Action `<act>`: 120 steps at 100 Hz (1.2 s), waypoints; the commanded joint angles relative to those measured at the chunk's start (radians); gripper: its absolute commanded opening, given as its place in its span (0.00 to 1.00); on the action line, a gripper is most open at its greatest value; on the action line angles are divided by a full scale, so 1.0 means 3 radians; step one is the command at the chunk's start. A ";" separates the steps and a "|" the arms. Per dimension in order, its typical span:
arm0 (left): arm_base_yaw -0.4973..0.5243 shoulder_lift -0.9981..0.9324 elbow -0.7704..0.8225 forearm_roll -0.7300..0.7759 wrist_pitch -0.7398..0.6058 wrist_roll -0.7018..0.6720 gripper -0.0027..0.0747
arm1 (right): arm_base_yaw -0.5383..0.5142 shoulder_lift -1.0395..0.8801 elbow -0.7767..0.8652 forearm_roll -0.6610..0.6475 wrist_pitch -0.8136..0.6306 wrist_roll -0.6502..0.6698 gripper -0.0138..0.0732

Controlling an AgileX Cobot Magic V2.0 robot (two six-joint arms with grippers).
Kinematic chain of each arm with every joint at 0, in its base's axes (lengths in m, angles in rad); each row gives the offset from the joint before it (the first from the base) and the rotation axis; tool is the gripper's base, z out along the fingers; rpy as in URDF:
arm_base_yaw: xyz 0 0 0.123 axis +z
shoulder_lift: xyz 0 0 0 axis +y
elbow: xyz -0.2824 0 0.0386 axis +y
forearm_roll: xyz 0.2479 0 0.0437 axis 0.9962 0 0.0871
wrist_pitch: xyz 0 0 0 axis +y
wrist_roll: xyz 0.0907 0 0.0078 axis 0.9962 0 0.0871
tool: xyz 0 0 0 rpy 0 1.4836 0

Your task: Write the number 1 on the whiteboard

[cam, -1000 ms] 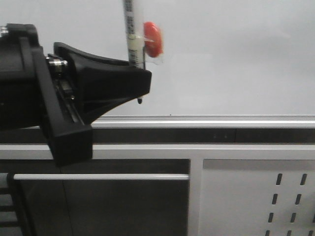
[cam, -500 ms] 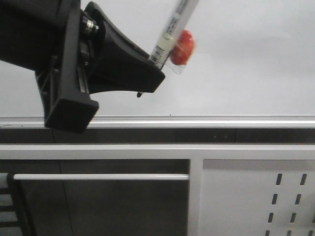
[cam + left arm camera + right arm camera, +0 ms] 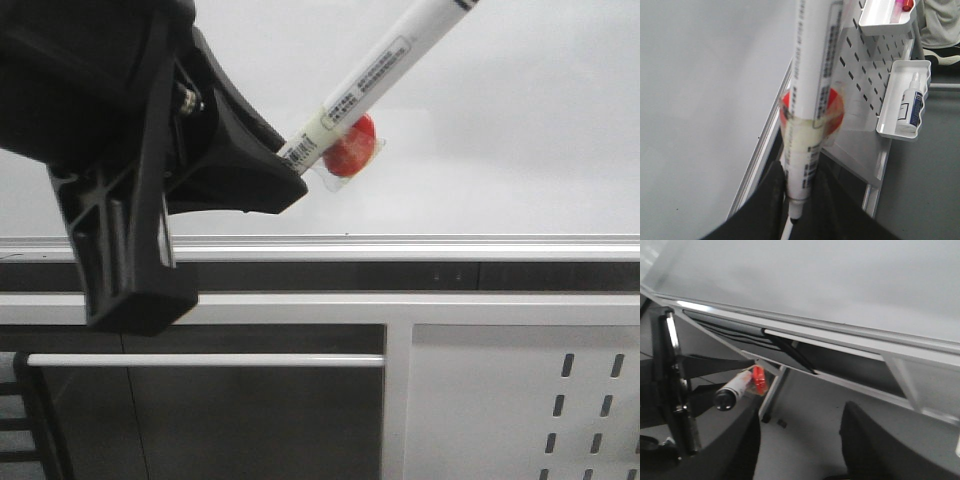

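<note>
My left tool (image 3: 290, 170) is squeezed tight on a white marker (image 3: 385, 68). I hold it low down, close to its dark tip, so the tip will not wobble when it presses. In the left wrist view the tip (image 3: 795, 218) pokes out just past my fingers (image 3: 771, 200). A red round thing (image 3: 350, 148) is taped to the marker's side — I cannot tell what it is for.

The marker leans over, its far end pointing up and to the right in the front view. It hangs in front of the whiteboard (image 3: 500, 120), above the board's silver bottom rail (image 3: 450, 246). I cannot tell if the tip touches the board, because my tool hides it.

I see no number 1 on the whiteboard. The part I can see is plain, so I think the line is not drawn yet. I should stand the marker straighter and press the tip on.

My right tool (image 3: 800, 450) holds nothing — its two dark fingers are spread wide, low below the rail.

A spray bottle (image 3: 911, 107) sits in a small tray (image 3: 887, 132) on the holey white panel (image 3: 865, 75).
</note>
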 commanded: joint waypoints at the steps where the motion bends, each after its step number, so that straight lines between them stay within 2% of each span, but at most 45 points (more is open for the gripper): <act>1: -0.0032 -0.0038 -0.0117 0.0105 0.0097 -0.0024 0.01 | 0.0008 0.0075 -0.0086 0.0550 -0.0056 -0.0284 0.50; 13: -0.0032 0.0052 -0.0117 0.0174 0.0180 -0.0017 0.01 | 0.0091 0.0171 -0.0086 0.0976 -0.0057 -0.0480 0.49; 20: -0.0032 0.0085 -0.0117 0.0252 0.0182 -0.0017 0.01 | 0.0164 0.0234 -0.0086 0.1084 -0.0057 -0.0535 0.49; 43: -0.0040 0.0091 -0.0252 0.0266 0.0467 0.0073 0.01 | 0.0262 0.0406 -0.0086 0.1063 -0.0194 -0.0535 0.49; 74: -0.0076 0.0091 -0.0382 0.0271 0.0417 0.0240 0.01 | 0.0262 0.0585 -0.0086 0.1069 -0.0178 -0.0535 0.49; 120: -0.0184 0.0091 -0.0388 0.0284 0.0518 0.0243 0.01 | 0.0269 0.0590 -0.0086 0.1200 -0.0093 -0.0537 0.49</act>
